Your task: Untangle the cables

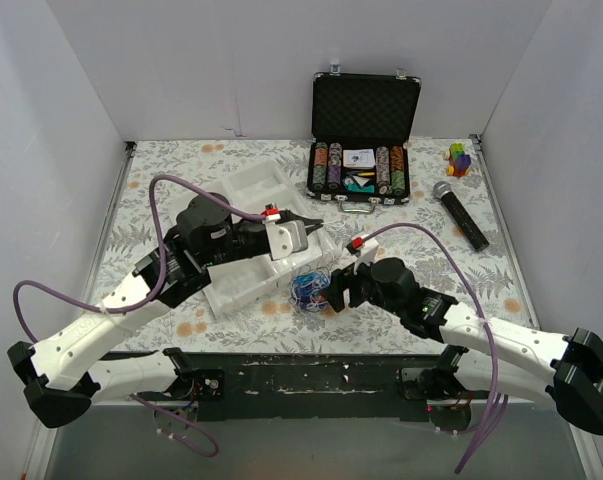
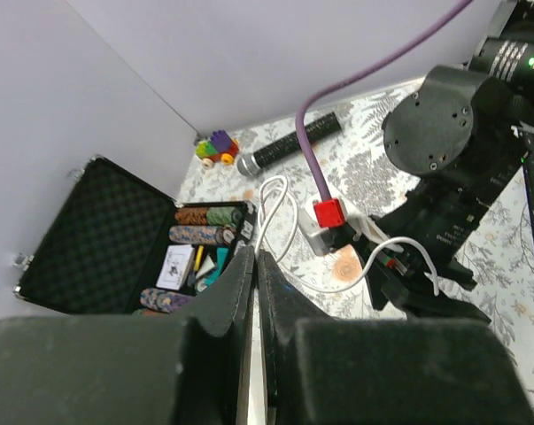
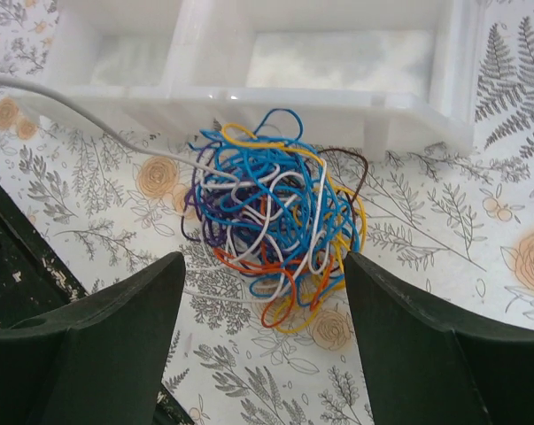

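I see the cables [image 1: 309,288] by the near edge, just right of the tray [image 1: 253,186]. The case [image 1: 365,110] sits at the far edge.

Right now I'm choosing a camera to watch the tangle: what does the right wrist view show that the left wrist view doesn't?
Only the right wrist view: the multicoloured tangle of cables lying between the tips of the open right gripper. Only the left wrist view: the open chip case, the microphone and the toy blocks. Both: the floral table.
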Action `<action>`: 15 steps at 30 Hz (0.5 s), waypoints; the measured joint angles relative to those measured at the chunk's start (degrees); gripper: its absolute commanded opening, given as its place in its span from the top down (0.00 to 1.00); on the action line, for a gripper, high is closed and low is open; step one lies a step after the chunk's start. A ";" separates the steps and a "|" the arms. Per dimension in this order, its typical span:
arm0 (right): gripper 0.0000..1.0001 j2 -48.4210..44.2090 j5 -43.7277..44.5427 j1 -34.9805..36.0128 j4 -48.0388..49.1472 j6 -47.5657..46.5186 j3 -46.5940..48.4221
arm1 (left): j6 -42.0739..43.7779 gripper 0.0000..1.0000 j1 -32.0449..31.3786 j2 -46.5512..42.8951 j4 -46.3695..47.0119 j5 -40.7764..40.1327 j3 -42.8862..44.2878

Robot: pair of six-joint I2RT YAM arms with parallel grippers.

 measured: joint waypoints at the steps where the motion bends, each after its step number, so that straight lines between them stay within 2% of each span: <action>1: 0.18 0.70 -0.37 0.00 0.63 -0.48 0.39 | -0.02 1.00 0.00 -0.26 0.07 0.02 0.59; 15: 0.18 6.36 -3.39 0.61 9.05 -3.80 4.76 | 2.16 1.00 -0.02 -0.68 1.57 -1.07 8.28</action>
